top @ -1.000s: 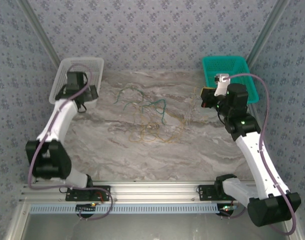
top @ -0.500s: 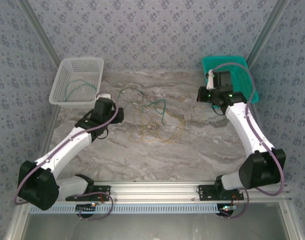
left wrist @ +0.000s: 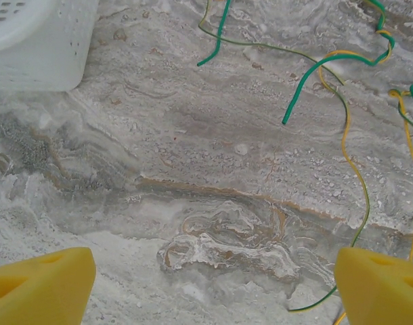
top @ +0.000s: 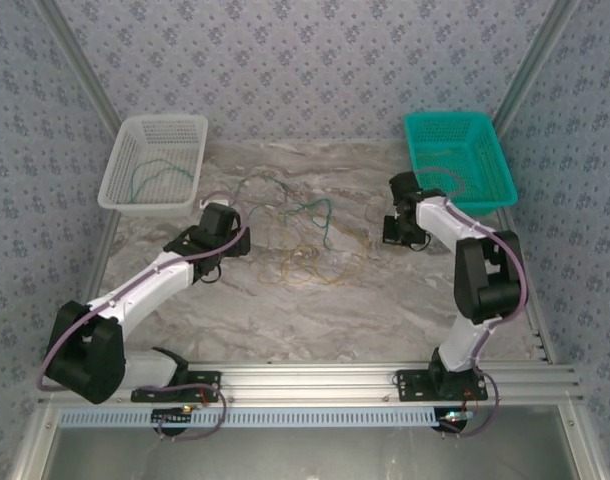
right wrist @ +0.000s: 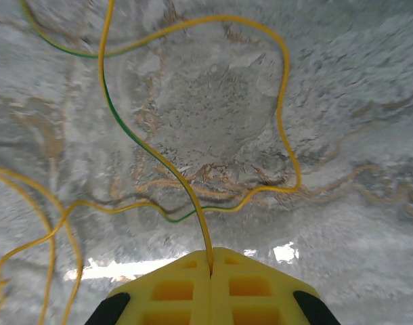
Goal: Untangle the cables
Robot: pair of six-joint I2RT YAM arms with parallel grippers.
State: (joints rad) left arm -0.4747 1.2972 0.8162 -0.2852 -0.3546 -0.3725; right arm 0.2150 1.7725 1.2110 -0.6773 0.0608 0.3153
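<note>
At the middle of the worktop the cables lie in a loose green-and-yellow tangle. The right claw is pinched shut on one yellow strand, likely to draw it free; the left claw hangs wide beside green ends, ready to pick. Upper left, the white basket holds a green cable; upper right, the teal basket a yellowish one.

No legible text or labels anywhere.
</note>
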